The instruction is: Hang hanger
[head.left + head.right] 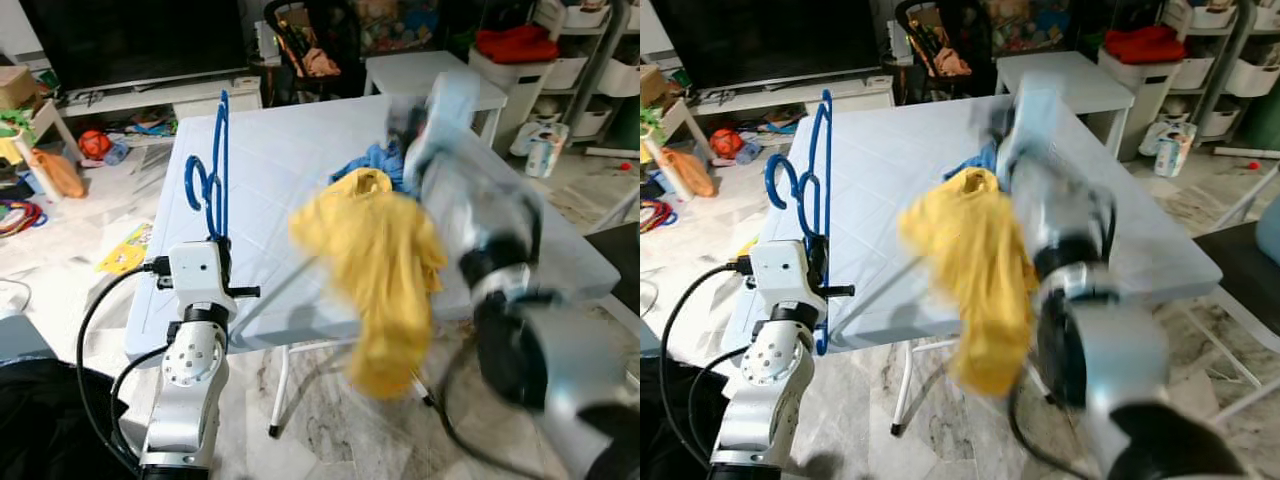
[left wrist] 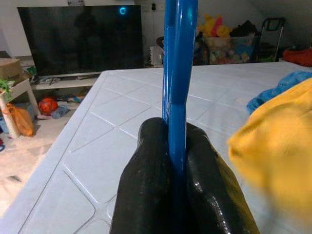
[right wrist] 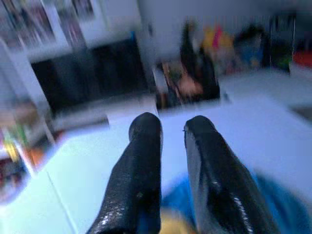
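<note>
Left gripper (image 2: 176,161) pressed together on blue hanger (image 1: 212,170), pinching thin lower bar; hanger upright at near-left edge of white table (image 1: 300,150). Right gripper (image 3: 171,146) spread a little, nothing between fingers, blurred, above blue cloth (image 1: 372,160). Yellow garment (image 1: 385,280) draped off table front, beside right arm. Hanger probably light, stiff, smooth plastic; could twist in pinch. Better hold near bar middle, hook free for rail.

Home living room: big television (image 1: 135,40) on low stand, toys (image 1: 92,142) on floor
</note>
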